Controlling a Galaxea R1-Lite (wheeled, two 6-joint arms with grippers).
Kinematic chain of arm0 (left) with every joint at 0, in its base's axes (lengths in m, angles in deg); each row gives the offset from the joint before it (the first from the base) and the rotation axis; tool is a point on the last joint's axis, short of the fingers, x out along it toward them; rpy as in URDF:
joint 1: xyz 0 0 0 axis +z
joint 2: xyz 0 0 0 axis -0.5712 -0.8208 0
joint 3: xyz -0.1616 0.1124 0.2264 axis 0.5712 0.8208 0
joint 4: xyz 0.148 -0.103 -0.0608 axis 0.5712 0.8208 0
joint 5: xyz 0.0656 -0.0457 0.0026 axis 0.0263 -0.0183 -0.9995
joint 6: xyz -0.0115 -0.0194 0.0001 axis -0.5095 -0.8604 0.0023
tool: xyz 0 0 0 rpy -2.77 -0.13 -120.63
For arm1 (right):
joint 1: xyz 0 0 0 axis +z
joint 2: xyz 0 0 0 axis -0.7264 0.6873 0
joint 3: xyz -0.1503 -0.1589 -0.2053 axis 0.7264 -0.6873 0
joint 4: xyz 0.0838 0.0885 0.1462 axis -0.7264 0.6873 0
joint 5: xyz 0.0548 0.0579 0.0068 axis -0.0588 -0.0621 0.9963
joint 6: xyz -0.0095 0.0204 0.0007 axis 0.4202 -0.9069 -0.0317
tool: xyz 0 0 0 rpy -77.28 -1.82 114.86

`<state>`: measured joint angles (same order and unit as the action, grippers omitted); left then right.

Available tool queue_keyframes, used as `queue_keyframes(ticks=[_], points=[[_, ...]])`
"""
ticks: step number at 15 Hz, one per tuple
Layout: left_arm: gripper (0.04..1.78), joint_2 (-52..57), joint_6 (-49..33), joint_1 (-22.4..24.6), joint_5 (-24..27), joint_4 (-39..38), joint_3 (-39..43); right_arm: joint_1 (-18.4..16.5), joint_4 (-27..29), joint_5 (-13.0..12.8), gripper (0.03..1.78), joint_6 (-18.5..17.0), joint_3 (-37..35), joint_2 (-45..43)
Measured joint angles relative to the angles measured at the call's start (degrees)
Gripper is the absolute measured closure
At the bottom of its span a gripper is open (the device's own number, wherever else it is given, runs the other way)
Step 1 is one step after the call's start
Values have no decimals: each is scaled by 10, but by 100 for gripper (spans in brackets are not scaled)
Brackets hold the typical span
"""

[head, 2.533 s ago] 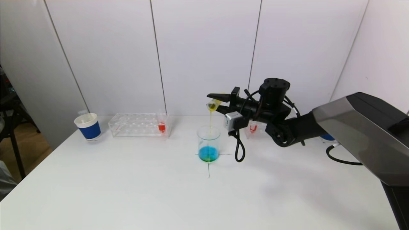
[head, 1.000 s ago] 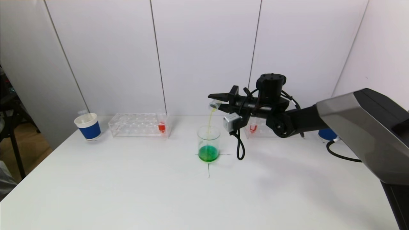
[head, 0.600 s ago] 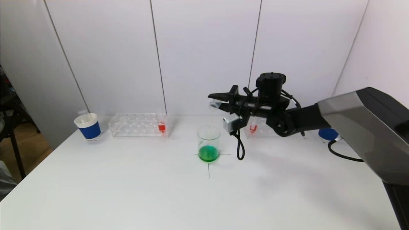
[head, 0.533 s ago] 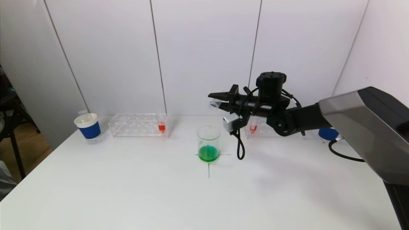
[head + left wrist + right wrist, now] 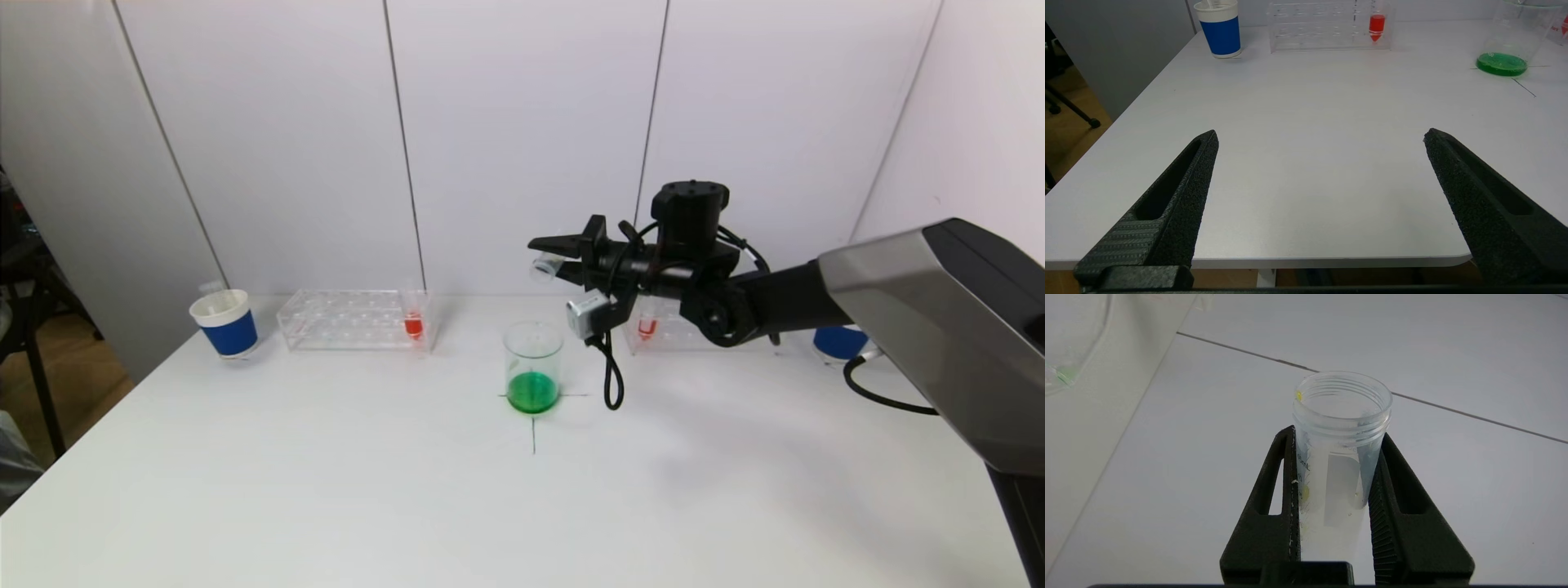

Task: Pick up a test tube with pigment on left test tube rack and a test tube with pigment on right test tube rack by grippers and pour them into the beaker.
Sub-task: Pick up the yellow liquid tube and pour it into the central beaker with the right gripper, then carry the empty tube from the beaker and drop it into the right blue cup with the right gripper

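Note:
My right gripper (image 5: 549, 255) is shut on a clear test tube (image 5: 545, 267), held tilted almost level above and slightly right of the beaker (image 5: 533, 365). In the right wrist view the tube (image 5: 1340, 457) sits between the fingers (image 5: 1286, 465), empty but for yellow drops. The beaker holds green liquid (image 5: 532, 393) and stands on a cross mark. The left rack (image 5: 355, 319) holds a red tube (image 5: 413, 320); the right rack (image 5: 663, 330) holds another red tube (image 5: 647, 327). My left gripper (image 5: 1321, 136) is open and empty at the table's near edge, out of the head view.
A blue-and-white paper cup (image 5: 224, 323) stands at the far left, also in the left wrist view (image 5: 1219, 27). A blue object (image 5: 834, 341) sits behind my right arm. A black cable (image 5: 611, 380) hangs from the right wrist beside the beaker.
The yellow stream from the tube has stopped and the tube is empty. The beaker's liquid turned from blue to green. My right gripper has turned slightly.

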<state>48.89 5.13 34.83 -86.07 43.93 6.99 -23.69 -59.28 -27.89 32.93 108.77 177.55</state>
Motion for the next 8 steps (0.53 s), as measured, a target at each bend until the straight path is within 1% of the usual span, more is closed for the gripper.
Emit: queue_keyframes(ticks=[2, 5, 6, 7, 8], points=[[6, 0, 0, 0, 0, 0, 0, 2, 3, 0, 128, -12, -9, -3], [6, 0, 0, 0, 0, 0, 0, 5, 6, -12, 128, -78, -28, -7], [6, 0, 0, 0, 0, 0, 0, 5, 5, -17, 128, -109, -31, -8], [6, 0, 0, 0, 0, 0, 0, 5, 5, -29, 128, -149, -32, -10], [6, 0, 0, 0, 0, 0, 0, 5, 5, -48, 128, -191, -33, -13]])
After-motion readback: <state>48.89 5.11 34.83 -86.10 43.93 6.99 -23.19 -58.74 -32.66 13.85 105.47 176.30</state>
